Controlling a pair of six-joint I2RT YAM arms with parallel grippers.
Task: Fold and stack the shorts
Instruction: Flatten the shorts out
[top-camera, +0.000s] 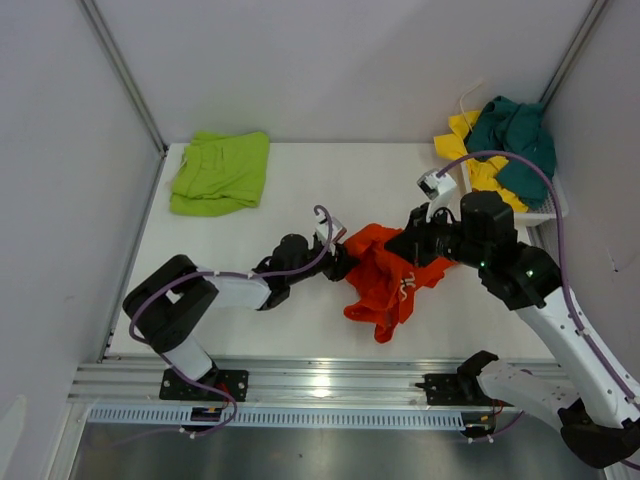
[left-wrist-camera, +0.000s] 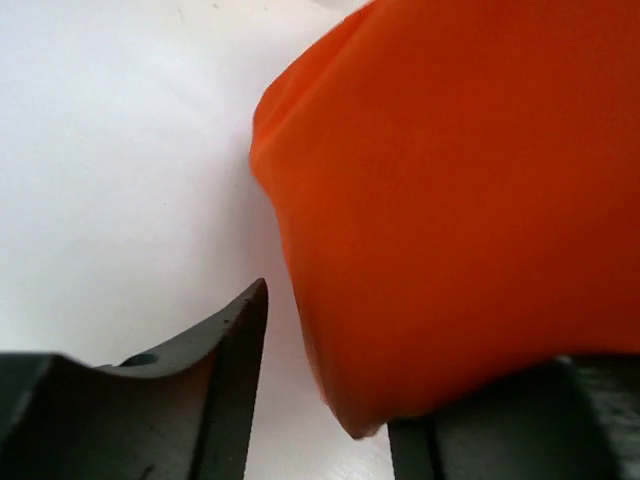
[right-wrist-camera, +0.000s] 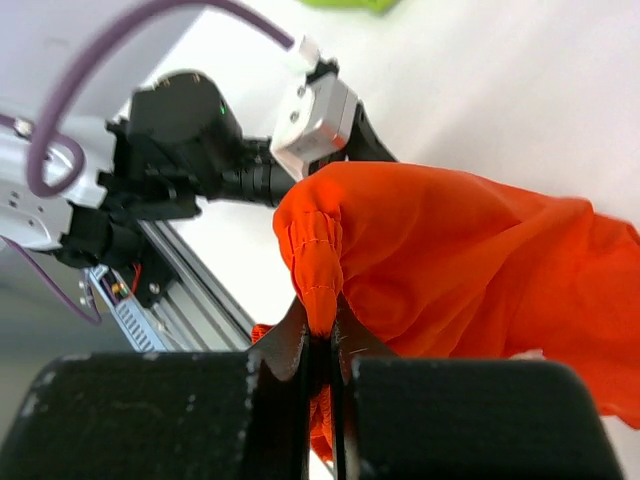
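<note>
Top external view gives us the crumpled orange cloth shorts (top-camera: 385, 280), soft and matte, bunched into ridges and loose folds on the smooth white table (top-camera: 300, 190), with a twisted white drawstring (top-camera: 408, 283) curling across their middle. At their left edge sits the left gripper (top-camera: 346, 264), hard black plastic. At their upper right edge the right gripper (top-camera: 405, 245) pinches the cloth with just its fingertips. Through the right wrist camera we see that claw's two dark fingers (right-wrist-camera: 290, 345) pressed together on a narrow stitched fold of the orange fabric, which balloons out smooth above the pinch. Through the left wrist camera we see the other claw partly spread. A rounded orange bulge lies between its jaws and against one finger (left-wrist-camera: 520, 420), while a strip of bare table shows between the cloth and the other curved, pointed finger, so it grips nothing. That view is close and blurred, and we cannot make out the weave. Well apart to the upper left of the orange shorts lies a flat, roughly folded lime green pair (top-camera: 220, 172). To their upper right a yellow pair (top-camera: 468, 130) and a dark teal pair (top-camera: 515, 135) are heaped over a white mesh basket (top-camera: 548, 208), hiding most of its rim.
</note>
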